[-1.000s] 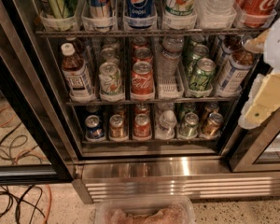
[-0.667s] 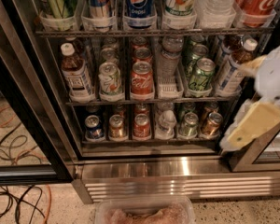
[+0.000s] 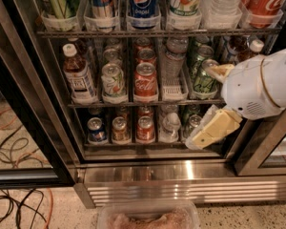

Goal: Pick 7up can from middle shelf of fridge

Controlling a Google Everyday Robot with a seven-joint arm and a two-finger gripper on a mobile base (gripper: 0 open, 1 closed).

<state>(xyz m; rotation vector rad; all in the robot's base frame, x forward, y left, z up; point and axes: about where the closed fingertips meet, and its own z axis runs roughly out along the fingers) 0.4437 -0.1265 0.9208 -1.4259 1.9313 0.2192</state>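
Camera view: the tall black-framed fridge [image 3: 35, 99] with its steel grilled base stands open, wire racks full of drinks. The small pale silvery-white aluminium 7up can [image 3: 113, 82], marked green and orange-red, stands upright at the front of the thin dark wire middle shelf [image 3: 86, 105]. It sits in the second lane from the left, just beside the red Coca-Cola can [image 3: 145, 80] on one side and a brown capped glass-look bottle [image 3: 78, 75] on the other. The white-bodied tool [image 3: 202, 106] hangs at the right end of that shelf, well apart from the 7up can. Its two cream fingers [image 3: 214, 128] are spread wide and hold nothing, with a dark green can [image 3: 205, 78] behind them. A clear plastic tub [image 3: 148, 216] lies on the floor below.
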